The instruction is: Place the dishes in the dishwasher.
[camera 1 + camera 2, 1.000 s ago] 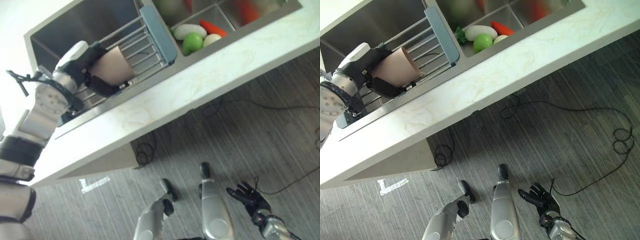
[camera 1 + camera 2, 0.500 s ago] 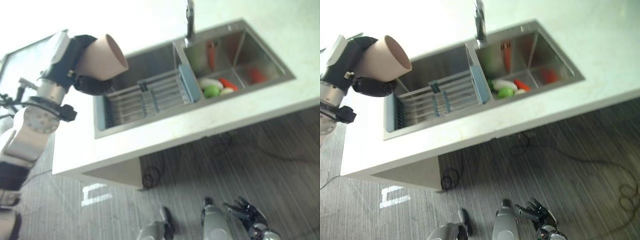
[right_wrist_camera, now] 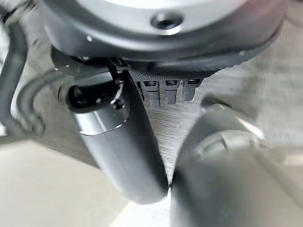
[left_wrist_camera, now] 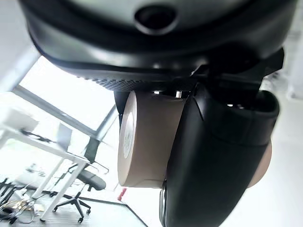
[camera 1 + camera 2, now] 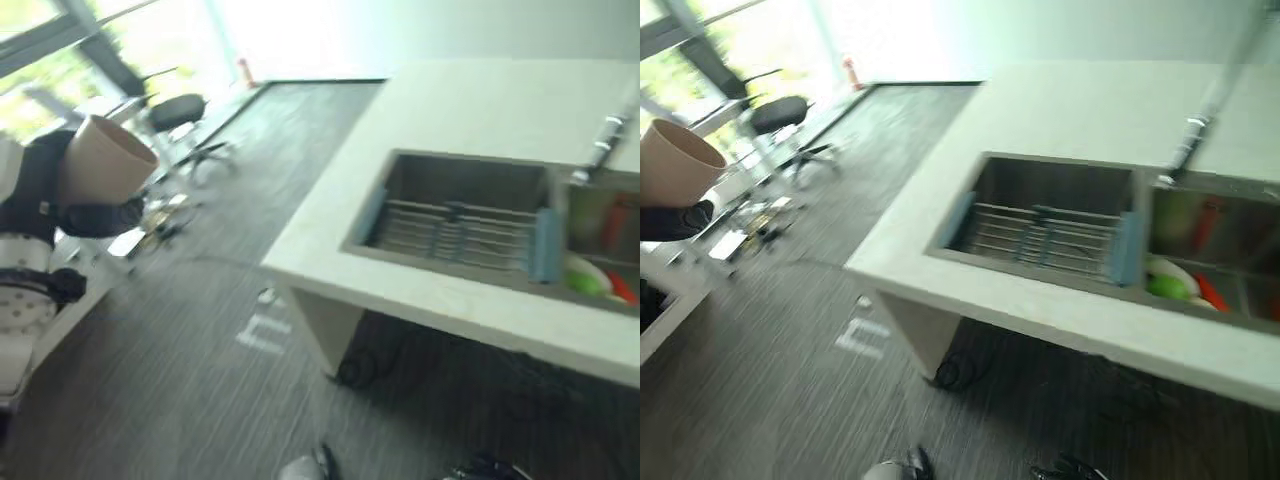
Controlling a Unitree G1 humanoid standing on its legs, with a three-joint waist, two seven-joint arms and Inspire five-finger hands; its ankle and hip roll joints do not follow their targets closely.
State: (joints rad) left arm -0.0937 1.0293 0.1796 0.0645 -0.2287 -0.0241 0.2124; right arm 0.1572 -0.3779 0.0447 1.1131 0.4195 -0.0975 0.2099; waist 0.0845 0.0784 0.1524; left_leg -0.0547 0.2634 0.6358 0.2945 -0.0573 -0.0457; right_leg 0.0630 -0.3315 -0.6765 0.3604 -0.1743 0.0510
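Left robot hand (image 5: 60, 195) raised, fingers wrapped round the tan cup (image 5: 105, 160); right robot hand (image 3: 118, 137) hangs relaxed

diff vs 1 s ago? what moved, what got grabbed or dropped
The left hand lifted the beige cup off the metal drying rack in the sink and now holds it up, well off to the robot's left of the pale counter. The camera swung too, so the whole scene shifted. Unchanged: the hand is still shut on the cup, the vegetables still lie in the other basin, and the right hand hangs low, idle.
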